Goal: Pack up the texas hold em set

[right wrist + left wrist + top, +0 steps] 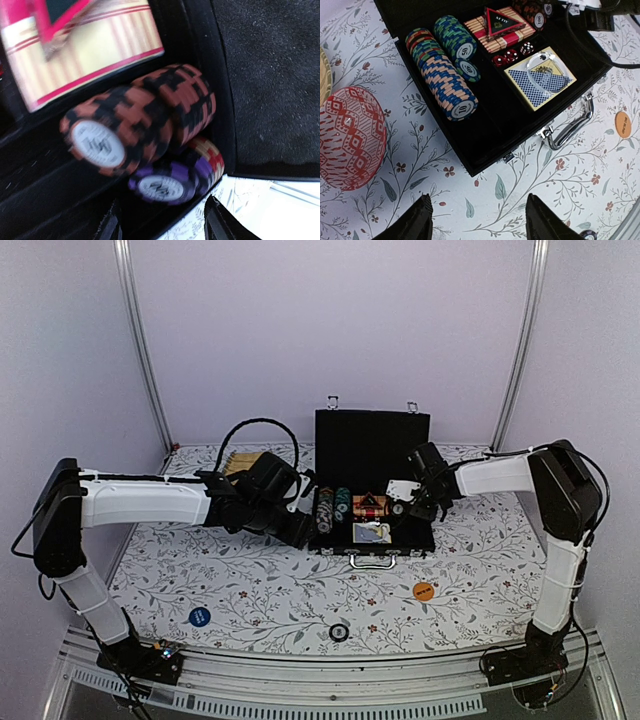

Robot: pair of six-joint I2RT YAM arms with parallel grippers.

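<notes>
The briefcase (pixel 490 135) stands open on the table (pixel 270 590), its lid (pixel 372 445) upright at the back. Most of the set is already inside it. Long chip rows (pixel 445 75) lie in its left part, and the red triangle (pixel 504 20) and a card deck (pixel 540 80) lie in its middle.

The right tool (pixel 162 225) is at the right end of the briefcase with its fingers apart and nothing between them. Just ahead of it lie the orange-and-black chips (pixel 140 125) and, under them, the purple chips (pixel 175 180). Both stacks lie on their sides against the case wall.

I judge the step in hand to be settling these chips in the right end. To do it well, the right tool should go straight up and out with its fingers wide. A sideways move could catch a stack, and chips lying like this roll or fan out easily.

The left tool (pixel 479 225) hovers over the table at the front left corner of the briefcase. Its fingers are also apart and hold nothing. A woven ball (pixel 350 137) lies left of the briefcase and is not part of the set, so it should be left alone.

Three pieces are not yet packed. The orange disc (pixel 423 590), a loose chip (pixel 339 631) and the blue disc (pixel 199 616) all lie in front of the briefcase. Flat pieces are hard to pinch, so it may help to come from above and close on the rim. The lid should be shut last.
</notes>
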